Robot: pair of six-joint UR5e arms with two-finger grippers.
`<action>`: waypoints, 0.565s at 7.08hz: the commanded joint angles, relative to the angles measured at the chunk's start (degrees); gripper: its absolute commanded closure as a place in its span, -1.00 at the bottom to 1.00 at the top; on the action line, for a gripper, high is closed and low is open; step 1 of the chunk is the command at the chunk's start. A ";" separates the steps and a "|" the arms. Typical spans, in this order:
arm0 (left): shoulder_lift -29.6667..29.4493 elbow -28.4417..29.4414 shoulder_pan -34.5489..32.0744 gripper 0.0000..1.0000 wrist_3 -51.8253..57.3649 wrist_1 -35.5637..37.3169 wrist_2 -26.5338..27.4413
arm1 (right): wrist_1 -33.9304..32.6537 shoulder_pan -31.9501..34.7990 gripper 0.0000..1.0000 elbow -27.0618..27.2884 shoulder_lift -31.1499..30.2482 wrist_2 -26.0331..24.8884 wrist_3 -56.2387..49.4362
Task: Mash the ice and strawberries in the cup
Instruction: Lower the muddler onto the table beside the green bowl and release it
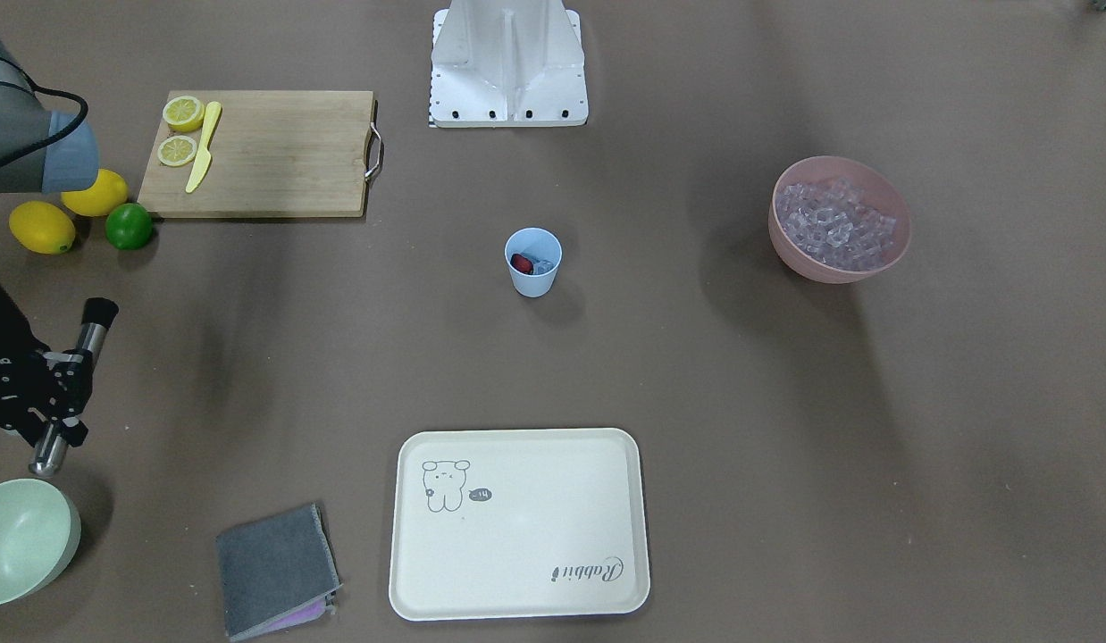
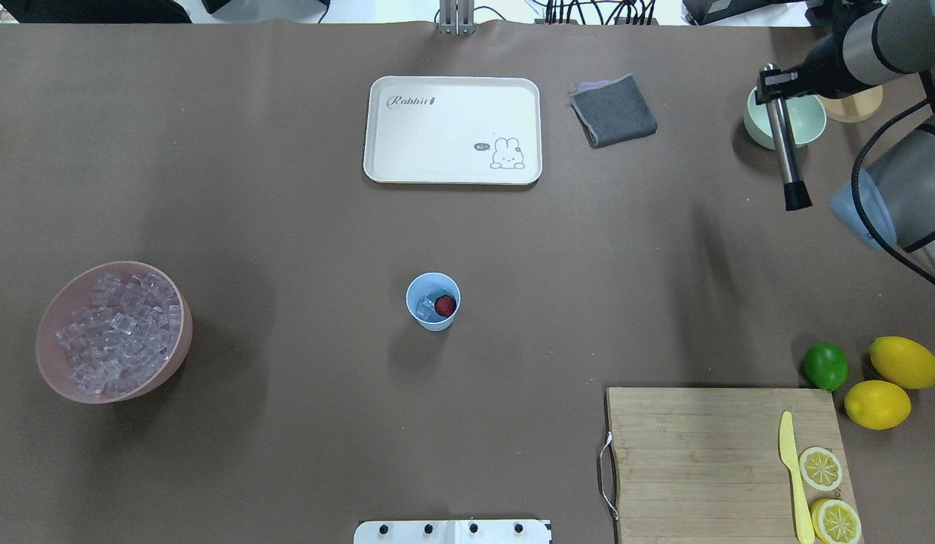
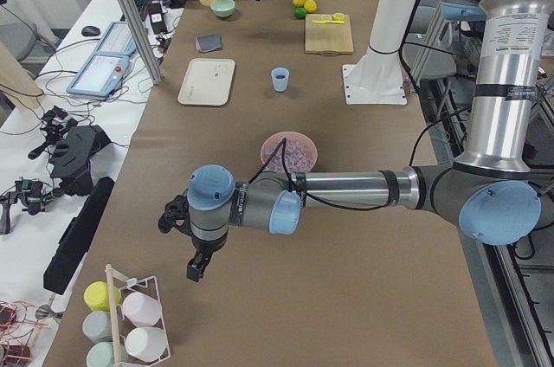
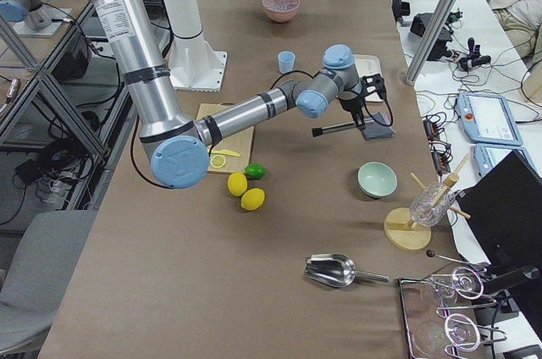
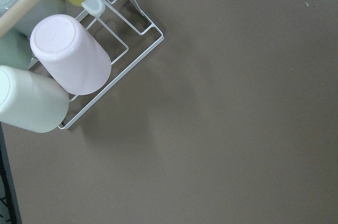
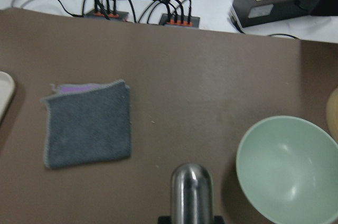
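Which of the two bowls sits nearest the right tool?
The pale green bowl, beside the right tool; the pink bowl, full of ice, stands at the opposite end.

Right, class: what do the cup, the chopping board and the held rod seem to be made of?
Cup: likely plastic, matte uniform pale blue.
Chopping board: wood or bamboo, visible grain strips.
Rod: probably polished metal, bright glare; black tip unclear.

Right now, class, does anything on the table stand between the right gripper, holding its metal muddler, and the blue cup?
Nothing visible does. From the right gripper and muddler to the cup the table is bare; the grey cloth lies off to one side.
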 commanded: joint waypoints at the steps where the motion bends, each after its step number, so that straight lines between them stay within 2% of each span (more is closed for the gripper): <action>1: 0.05 0.33 1.89 -0.96 0.01 -2.13 0.04 | -15.14 0.91 1.00 -0.92 -1.40 4.82 -6.20; 2: -0.04 0.50 3.39 -0.96 -0.08 -3.44 0.04 | -15.10 0.48 1.00 -1.27 -3.85 4.68 -5.88; 4: -0.22 0.50 4.63 -0.96 -0.08 -3.54 0.04 | -8.21 -0.49 1.00 -6.95 -4.84 4.06 -5.44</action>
